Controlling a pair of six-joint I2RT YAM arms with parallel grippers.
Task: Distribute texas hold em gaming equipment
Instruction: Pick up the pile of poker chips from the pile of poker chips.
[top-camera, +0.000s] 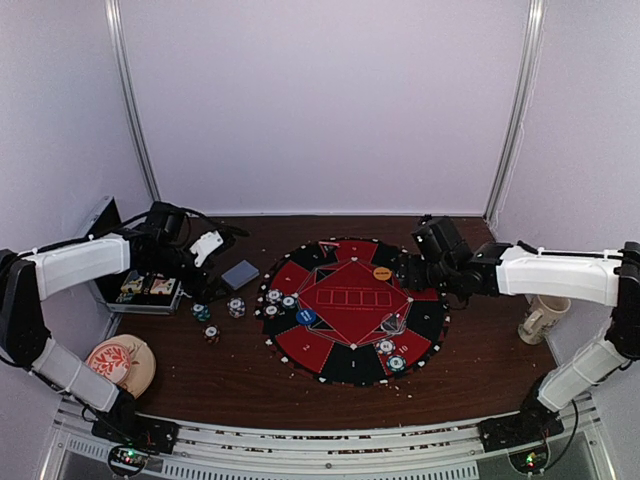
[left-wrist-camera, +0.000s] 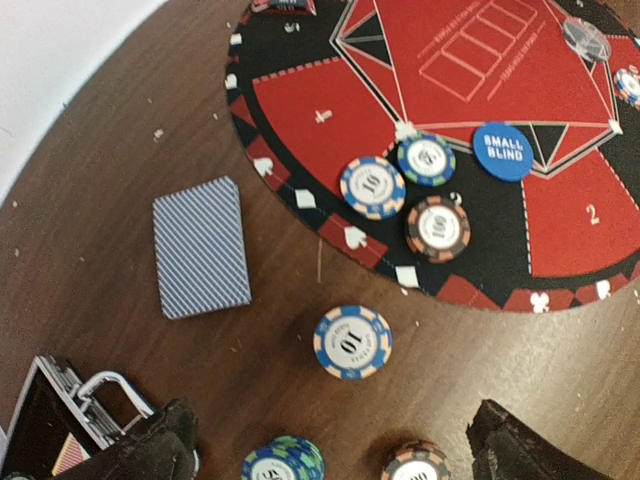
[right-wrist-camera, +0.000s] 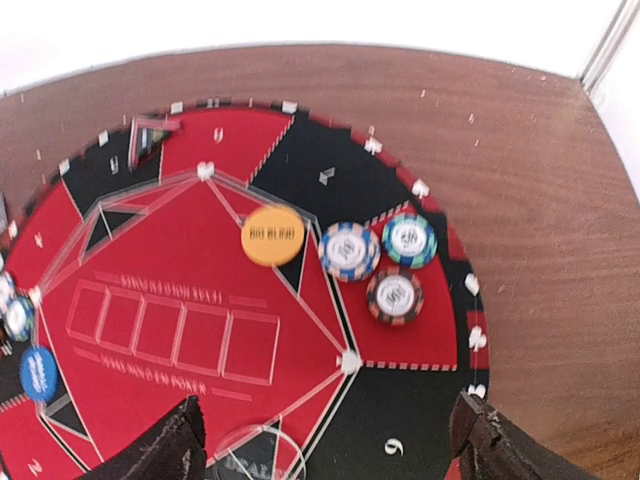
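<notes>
A grey-blue card deck (top-camera: 240, 273) lies on the table left of the mat; it also shows in the left wrist view (left-wrist-camera: 200, 247). Loose chips lie near it: a blue-white chip (left-wrist-camera: 352, 342), a teal stack (left-wrist-camera: 283, 462) and an orange-black stack (left-wrist-camera: 415, 465). My left gripper (left-wrist-camera: 335, 450) hangs open over these chips (top-camera: 205, 290). On the mat lie the blue small-blind button (left-wrist-camera: 503, 151), the orange big-blind button (right-wrist-camera: 273, 235), the clear dealer button (right-wrist-camera: 250, 455) and several chips (right-wrist-camera: 385, 262). My right gripper (right-wrist-camera: 325, 450) is open and empty above the mat (top-camera: 410, 270).
The round red-and-black mat (top-camera: 330, 350) fills the table's middle. An open metal case (top-camera: 140, 290) sits at the left. A flowered dish (top-camera: 120, 362) lies near the front left. A mug (top-camera: 540, 318) stands at the right. White walls close the back.
</notes>
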